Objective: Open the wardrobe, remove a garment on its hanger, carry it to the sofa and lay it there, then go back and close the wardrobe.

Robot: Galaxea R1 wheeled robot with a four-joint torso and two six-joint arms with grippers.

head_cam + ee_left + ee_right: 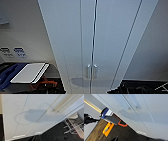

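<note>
Wardrobe [105, 37] stood right in front of the head camera, both tall white doors shut, dark seam running down between them. Pair of short silver handles [91, 71] sat either side of that seam, low in the head view; the same pair showed as pale bars [65, 103] in the left wrist view and as two raised bar handles in the right wrist view. Doors looked flat, stiff and glossy, likely slippery to push on, so the handles were judged the only sound place to take hold, one per door, pulling outward. Panels probably light and free-swinging. Garment and hanger presumably behind the doors. White board [28, 72] leaned off to the left; dark floor [55, 134] below. Jaw state: cannot tell for either gripper.
</note>
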